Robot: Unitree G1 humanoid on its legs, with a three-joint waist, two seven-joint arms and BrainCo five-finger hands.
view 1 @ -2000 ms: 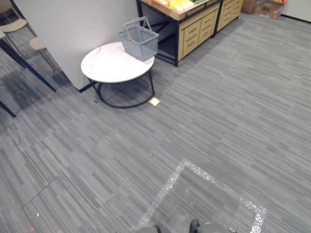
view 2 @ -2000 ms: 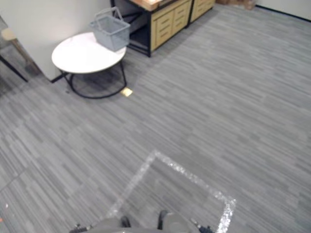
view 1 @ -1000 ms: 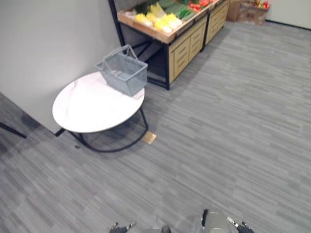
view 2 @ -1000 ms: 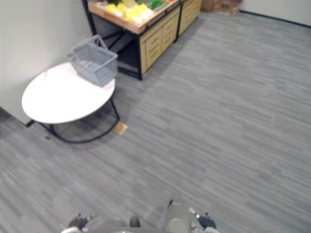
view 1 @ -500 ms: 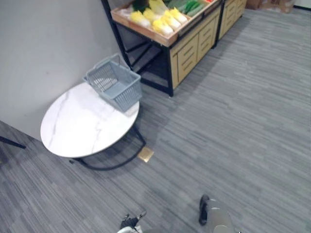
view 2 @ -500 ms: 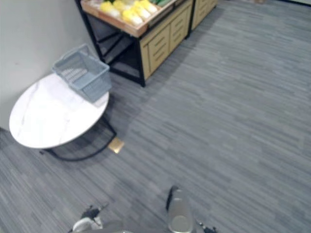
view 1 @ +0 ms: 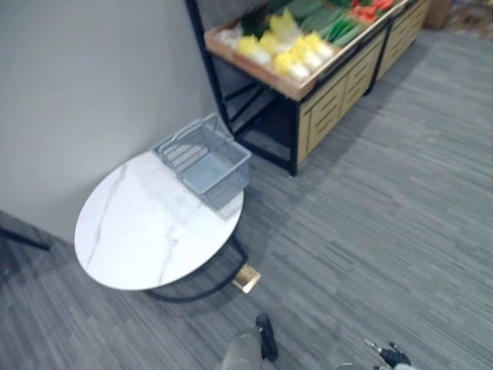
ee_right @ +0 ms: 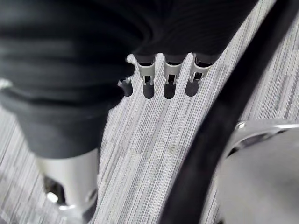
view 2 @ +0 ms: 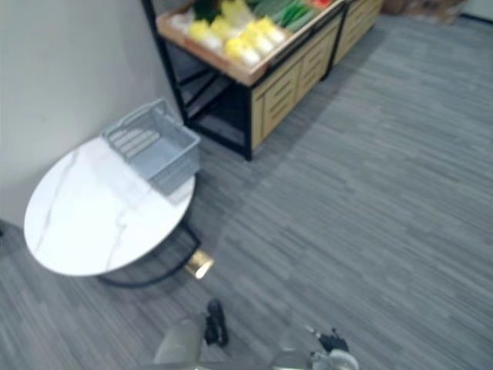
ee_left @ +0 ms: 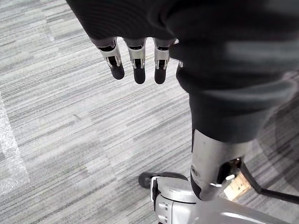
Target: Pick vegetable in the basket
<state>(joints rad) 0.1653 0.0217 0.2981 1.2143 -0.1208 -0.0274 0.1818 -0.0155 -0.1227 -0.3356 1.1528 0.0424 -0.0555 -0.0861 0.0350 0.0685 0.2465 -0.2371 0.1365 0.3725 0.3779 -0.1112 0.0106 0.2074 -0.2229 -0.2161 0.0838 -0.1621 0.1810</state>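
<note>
Camera has moved nearer; basket (view 1: 206,163) lies lengthwise along far edge of table (view 1: 146,239).

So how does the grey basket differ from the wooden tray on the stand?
The basket is grey mesh and looks empty; the wooden tray holds yellow and green vegetables. The basket sits on the white round table; the tray on a black-framed stand. Both are open-topped.

The left hand (ee_left: 138,63) hangs loose, its fingers straight and side by side in a row, dark tips pointing away from the ribbed cover, with nothing held between them. The right hand (ee_right: 169,77) hangs the same way: fingers straight, close together, relaxed and empty.
</note>
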